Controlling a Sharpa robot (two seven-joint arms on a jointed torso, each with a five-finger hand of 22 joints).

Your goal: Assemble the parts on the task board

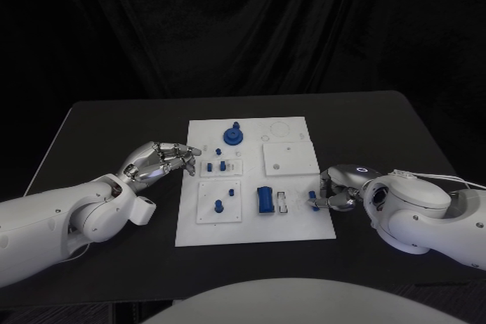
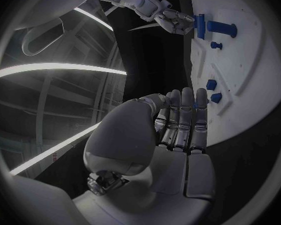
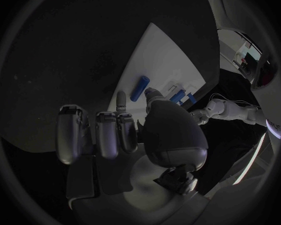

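The white task board (image 1: pixel 293 225) lies in the middle of the table. On it stand a round blue part (image 1: pixel 233 135), two small blue pieces (image 1: pixel 218 167), a blue peg (image 1: pixel 218 206) and a long blue block (image 1: pixel 264 199). My left hand (image 1: pixel 162 160) hovers at the board's left edge with its fingers (image 2: pixel 181 120) side by side, holding nothing. At the board's right edge, my right hand (image 1: pixel 334 190) reaches around a small blue part (image 1: pixel 310 197) just right of the block (image 2: pixel 200 25). The right wrist view shows the block (image 3: pixel 139 88) beyond the right hand's fingers (image 3: pixel 120 105).
A raised white square plate (image 1: pixel 290 159) sits on the board's right half, with empty cut-outs (image 1: pixel 279 131) behind it. Bare black table (image 1: pixel 112 127) surrounds the board on all sides.
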